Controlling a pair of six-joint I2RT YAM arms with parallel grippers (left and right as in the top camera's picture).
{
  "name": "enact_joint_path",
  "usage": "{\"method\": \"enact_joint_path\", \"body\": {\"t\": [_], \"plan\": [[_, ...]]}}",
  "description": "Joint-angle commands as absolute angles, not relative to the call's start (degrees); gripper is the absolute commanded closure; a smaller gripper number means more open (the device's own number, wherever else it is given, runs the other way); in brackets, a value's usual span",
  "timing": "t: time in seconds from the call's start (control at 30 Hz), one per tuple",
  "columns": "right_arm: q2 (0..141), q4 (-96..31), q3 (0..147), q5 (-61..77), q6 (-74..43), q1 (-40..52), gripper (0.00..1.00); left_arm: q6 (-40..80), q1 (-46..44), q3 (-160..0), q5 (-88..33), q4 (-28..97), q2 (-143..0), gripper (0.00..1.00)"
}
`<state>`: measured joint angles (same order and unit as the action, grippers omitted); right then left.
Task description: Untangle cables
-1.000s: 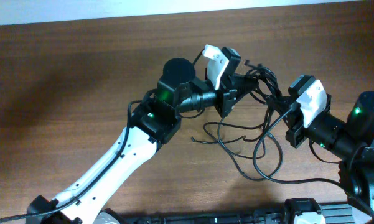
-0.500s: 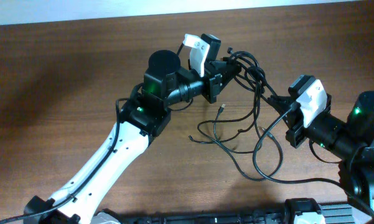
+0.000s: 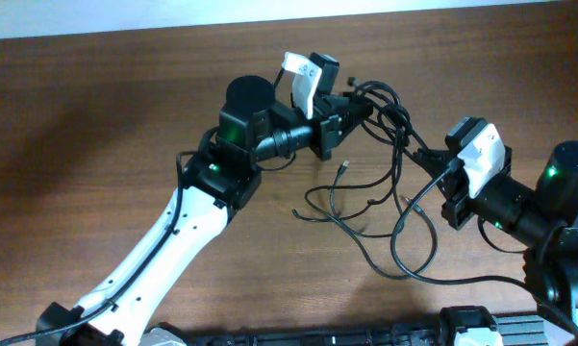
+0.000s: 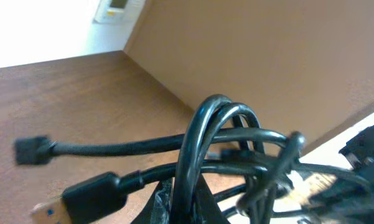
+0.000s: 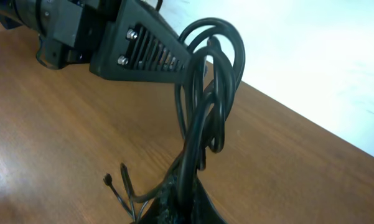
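The cables are seen as thin, glossy black cords, round in section. They are bunched in tight curved loops and held up off the table between the two grippers. From the bunch, slack strands hang down into wide loops laid on the wood, and small plug ends are seen at their tips. The left gripper is closed upon the bunch from the left. Its fingers are made of matte black plastic, flat and slotted, and two screw heads are shown in the right wrist view. The right gripper is likewise clamped on a strand, which is stretched straight from the bunch to its tips. The table is of brown wood, marked with a fine straight grain and a dull sheen. Beyond its far edge a plain white wall is seen.
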<state>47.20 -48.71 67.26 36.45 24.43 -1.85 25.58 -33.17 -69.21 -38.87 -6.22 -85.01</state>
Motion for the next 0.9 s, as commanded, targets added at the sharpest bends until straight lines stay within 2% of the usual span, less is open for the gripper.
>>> {"method": "enact_joint_path", "body": {"t": [0.0, 0.23, 0.33, 0.4, 0.47, 0.57, 0.63, 0.7, 0.77, 0.8, 0.83, 0.87], "plan": [[46.59, -47.33, 67.42, 36.82, 24.58, -1.96, 0.96, 26.09, -32.77, -69.87, -46.04, -6.59, -84.73, 1.0], [46.59, -46.06, 67.42, 36.82, 23.51, -1.96, 0.96, 26.04, -33.01, -69.87, -51.27, -6.87, -84.73, 1.0], [46.59, -46.06, 67.42, 36.84, 23.51, -1.96, 0.72, 26.06, -33.01, -69.87, -53.25, -7.22, -84.73, 1.0], [46.59, -46.06, 67.42, 36.86, 23.51, -1.96, 0.5, 26.06, -33.01, -69.87, -53.43, -7.46, -84.73, 1.0], [46.59, -46.06, 67.42, 36.88, 23.53, -1.96, 0.42, 26.06, -33.01, -69.87, -53.45, -7.68, -84.73, 1.0], [46.59, -46.06, 67.4, 36.86, 23.53, -1.96, 0.39, 26.04, -33.91, -69.87, -54.11, -9.1, -84.73, 1.0], [46.59, -46.06, 67.42, 36.82, 23.53, -1.96, 0.4, 26.06, -34.96, -69.87, -54.26, -10.31, -84.73, 1.0], [46.59, -46.06, 67.42, 36.8, 23.55, -1.96, 0.47, 26.04, -35.7, -69.87, -54.26, -10.72, -84.73, 1.0], [46.59, -46.06, 67.42, 36.8, 23.55, -1.96, 0.69, 26.04, -36.29, -69.87, -54.24, -10.9, -84.73, 1.0], [46.59, -46.04, 67.42, 36.8, 23.55, -1.96, 0.9, 26.04, -36.53, -69.87, -54.22, -10.87, -84.73, 1.0], [46.59, -46.04, 67.4, 36.8, 23.55, -1.96, 0.96, 26.04, -36.67, -69.87, -54.22, -10.87, -84.73, 1.0], [46.59, -46.06, 67.42, 36.82, 23.55, -1.96, 0.96, 26.06, -36.64, -69.87, -54.19, -10.87, -84.73, 1.0]]}}
